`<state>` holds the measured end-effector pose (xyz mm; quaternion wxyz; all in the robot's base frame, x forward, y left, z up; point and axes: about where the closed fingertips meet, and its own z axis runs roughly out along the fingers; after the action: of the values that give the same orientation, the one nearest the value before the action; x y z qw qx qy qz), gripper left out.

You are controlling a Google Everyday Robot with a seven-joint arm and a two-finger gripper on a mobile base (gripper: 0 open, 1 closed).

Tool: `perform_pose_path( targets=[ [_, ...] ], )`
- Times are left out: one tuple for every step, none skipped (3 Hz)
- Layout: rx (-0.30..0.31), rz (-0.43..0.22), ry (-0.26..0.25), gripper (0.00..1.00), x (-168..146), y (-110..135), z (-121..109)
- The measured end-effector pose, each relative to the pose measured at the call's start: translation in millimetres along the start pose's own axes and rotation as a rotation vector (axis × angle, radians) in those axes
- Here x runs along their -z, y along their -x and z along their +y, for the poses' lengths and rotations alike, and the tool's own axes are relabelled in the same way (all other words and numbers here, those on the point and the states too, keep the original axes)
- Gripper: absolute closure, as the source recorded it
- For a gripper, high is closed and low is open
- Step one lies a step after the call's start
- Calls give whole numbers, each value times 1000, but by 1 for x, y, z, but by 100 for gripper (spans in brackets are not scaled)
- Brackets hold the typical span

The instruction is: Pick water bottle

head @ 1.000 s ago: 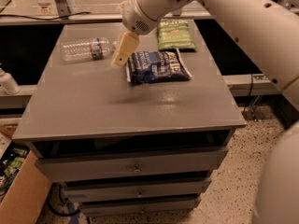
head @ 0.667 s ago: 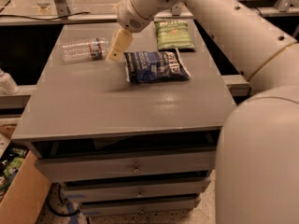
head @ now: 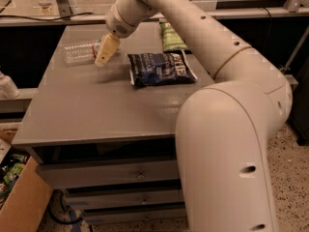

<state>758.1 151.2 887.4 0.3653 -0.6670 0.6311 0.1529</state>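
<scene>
The water bottle lies on its side at the far left of the grey table. It is clear and ribbed, with a red-and-blue label band near its right end. My gripper has cream-coloured fingers pointing down and left. It hangs over the bottle's right end and hides the cap. I cannot tell whether it touches the bottle. The arm reaches in from the lower right across the table.
A dark blue chip bag lies right of the gripper. A green chip bag lies at the table's far edge behind the arm. Drawers sit below the tabletop. A cardboard box stands on the floor at lower left.
The gripper has moved left and farther back, from beside the blue chip bag to over the bottle's right end. The bottle and bags have not moved.
</scene>
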Motion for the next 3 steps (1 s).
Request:
perform_pose_path(
  targets=[
    [-26,0,-1,0,-26,8,-2],
    [-72,2,0,0,-47,9,0],
    [-115,-10,11,16,-61,7,5]
  ],
)
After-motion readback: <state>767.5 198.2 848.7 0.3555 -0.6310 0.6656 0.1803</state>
